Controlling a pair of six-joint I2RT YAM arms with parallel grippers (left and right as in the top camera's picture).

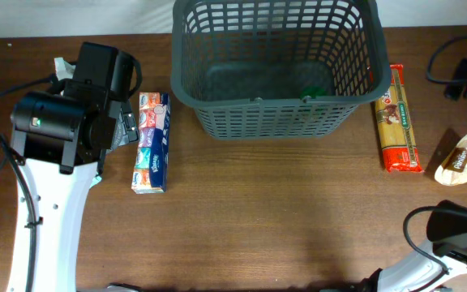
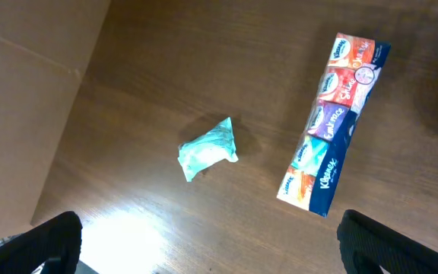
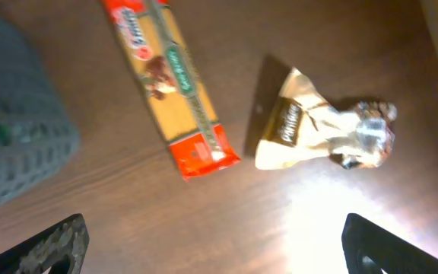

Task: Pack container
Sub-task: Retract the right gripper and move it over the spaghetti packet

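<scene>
Brown wood-grain worktop [image 1: 282,227] throughout. Nearest, at the left, left fingers [image 2: 48,243] spread wide apart, gripping nothing, hanging above the wood. Below them, in the left wrist view, a crumpled teal wrapper [image 2: 208,148] lying alone, and near it a Kleenex pocket-tissue multipack [image 2: 333,122], flat, long side running near to far. At the far right, right fingers [image 3: 52,247] likewise wide open, with nothing between them. Under that camera, a cream-and-gold snack bag [image 3: 318,125] with a twisted, crinkled end, just beside but not touching a long packet of spaghetti [image 3: 177,84] with red ends. Farther back, centred at the far edge, the dark grey plastic basket [image 1: 276,118], upright, with lattice walls, thick rim and mouth up. Stands between the tissue multipack, apart on its left, and the spaghetti packet, close by its right wall. Inside, on the floor toward the right, something small and green [image 1: 314,93], too small to identify. Beyond, at the far right corner, black cables [image 1: 460,73].
</scene>
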